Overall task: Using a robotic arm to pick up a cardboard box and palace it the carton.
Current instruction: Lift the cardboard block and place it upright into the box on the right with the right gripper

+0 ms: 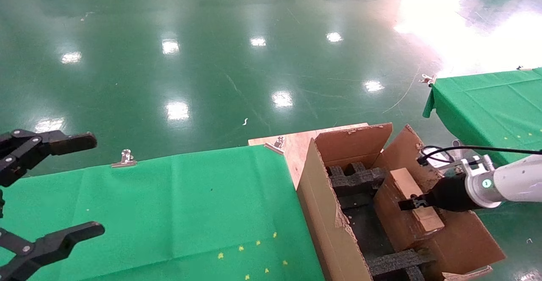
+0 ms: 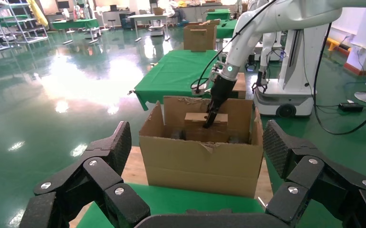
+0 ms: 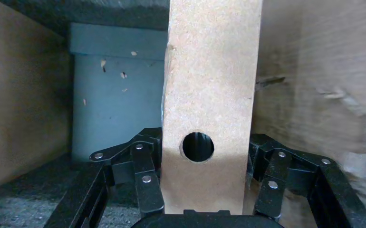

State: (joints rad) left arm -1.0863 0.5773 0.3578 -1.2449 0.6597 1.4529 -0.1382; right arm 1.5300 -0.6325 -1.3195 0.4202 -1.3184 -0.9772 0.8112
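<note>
Brown cardboard box (image 1: 408, 205) held inside the open carton (image 1: 328, 213) by the robotic arm's right gripper (image 1: 408, 204).

Corrugated and ragged along its torn flaps, the carton stands at the end of a table draped in green cloth (image 1: 169, 213), with black foam blocks (image 1: 355, 179) seated across its floor. The small flat box stands on edge among them, near the carton's right wall; the right gripper's black link fingers (image 3: 145, 171) pinch it from both sides, and a round hole (image 3: 198, 147) shows in the narrow face between them. The white glossy arm (image 1: 514, 183) reaches in from the right, a black cable looping off its wrist. The left gripper (image 1: 46, 192) hangs over the cloth's near left corner, claw spread wide and holding nothing.
</note>
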